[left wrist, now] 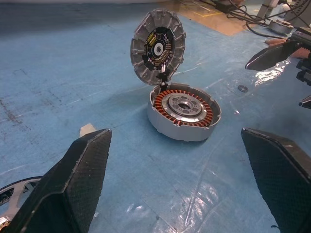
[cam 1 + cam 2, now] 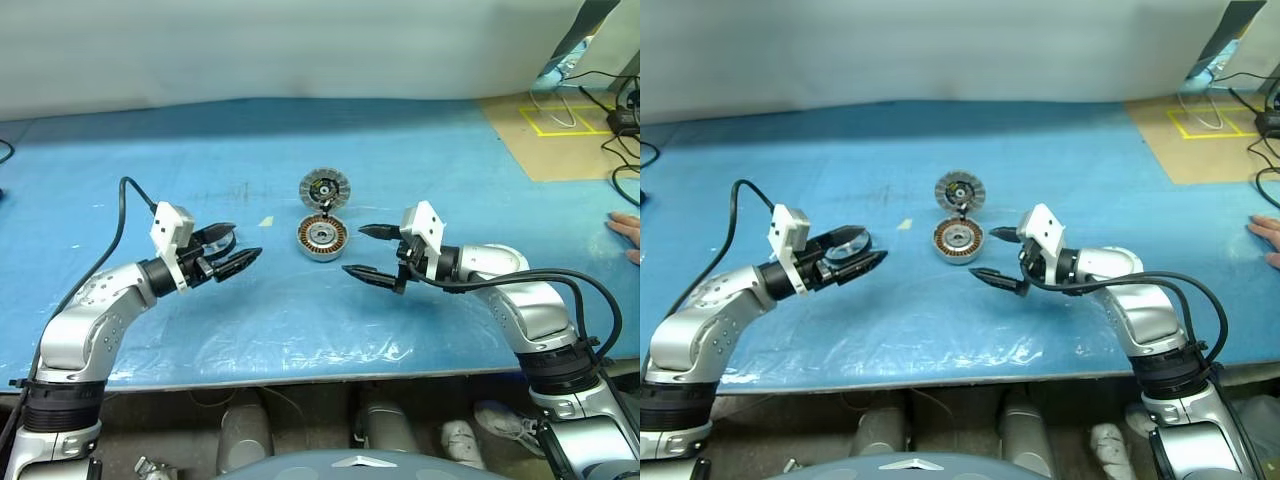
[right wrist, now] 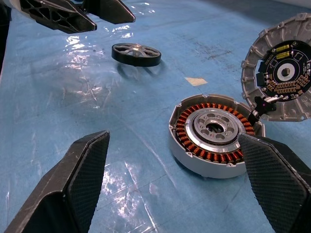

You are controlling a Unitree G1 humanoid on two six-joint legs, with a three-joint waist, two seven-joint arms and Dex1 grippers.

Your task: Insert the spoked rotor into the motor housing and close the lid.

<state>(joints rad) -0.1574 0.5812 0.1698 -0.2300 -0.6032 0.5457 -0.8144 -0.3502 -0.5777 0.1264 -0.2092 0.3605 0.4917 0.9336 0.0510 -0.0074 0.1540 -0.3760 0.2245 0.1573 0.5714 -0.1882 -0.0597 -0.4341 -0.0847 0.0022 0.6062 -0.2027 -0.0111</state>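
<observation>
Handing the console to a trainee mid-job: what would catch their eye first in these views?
Mid-table on the blue mat, the motor housing sits open, copper windings showing, with the lid standing up on edge behind it. The left gripper and right gripper flank it, both open and empty. The spoked rotor lies flat near the left gripper, and a person's hand rests at the table's right edge.

blue table (image 2: 150, 160): motor housing (image 2: 322, 237), rotor (image 3: 136, 54).

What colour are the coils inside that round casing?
Copper-orange windings, clearest in the right wrist view.
</observation>
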